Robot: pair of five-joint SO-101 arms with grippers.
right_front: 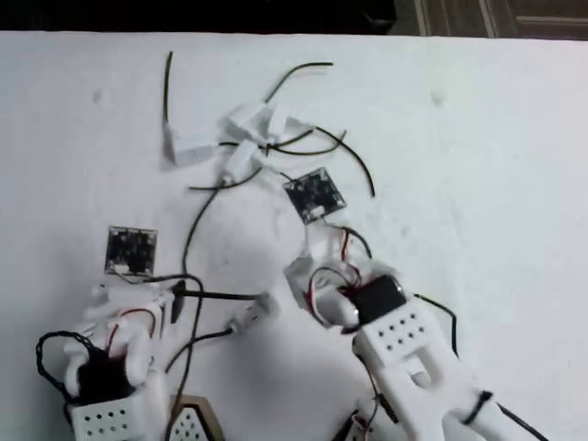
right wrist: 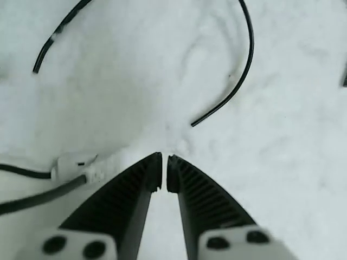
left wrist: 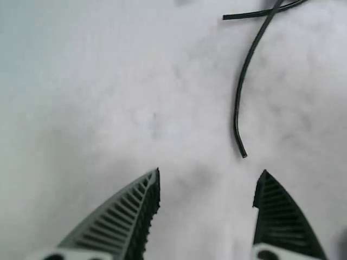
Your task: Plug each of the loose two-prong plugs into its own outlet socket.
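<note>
White two-prong plugs (right_front: 246,119) on black cords lie heaped on the white desk (right_front: 478,138), and the two dark squares are circuit boards. The left pincer (left wrist: 209,176) is spread wide and the right pincer (right wrist: 164,162) is clenched on nothing.

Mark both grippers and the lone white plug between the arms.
left gripper (left wrist: 210,177), left wrist view, midway between its open fingertips
right gripper (right wrist: 165,169), right wrist view, midway between its shut fingertips
lone white plug (right_front: 256,311), high view, its white body
</note>
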